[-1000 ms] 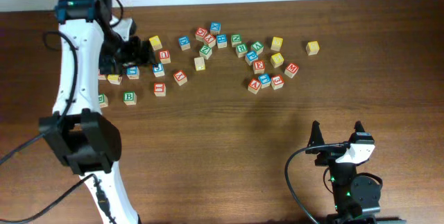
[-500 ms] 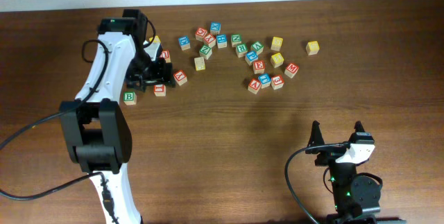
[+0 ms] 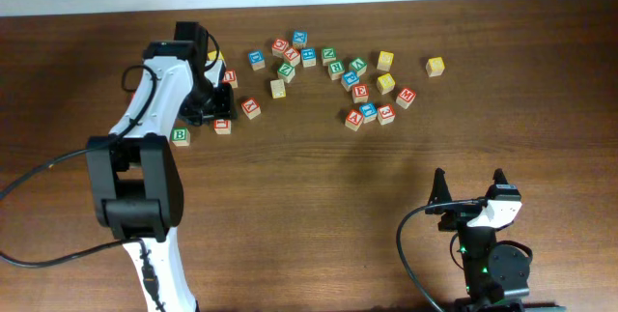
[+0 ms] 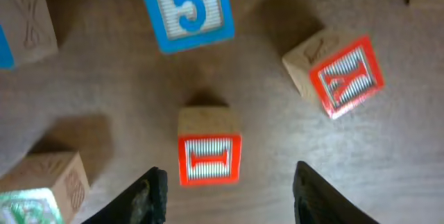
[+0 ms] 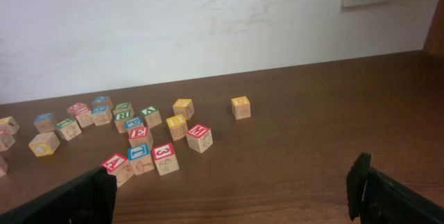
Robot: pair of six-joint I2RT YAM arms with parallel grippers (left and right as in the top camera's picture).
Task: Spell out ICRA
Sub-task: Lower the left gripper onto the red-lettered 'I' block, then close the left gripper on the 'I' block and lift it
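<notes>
Hovering my left hand (image 4: 230, 182) at the red I cube (image 4: 209, 156) on the counter (image 4: 270, 134), fingers (image 4: 149, 197) spread either side, not touching it. The red Y cube (image 4: 345, 75) sits nearby. My right hand (image 5: 229, 193) is spread wide, well apart from the blocks.

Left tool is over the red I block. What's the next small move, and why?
Probably lower the left tool around the red I block: it lines up between the fingers, with gaps showing on both sides and no other block between them.
</notes>
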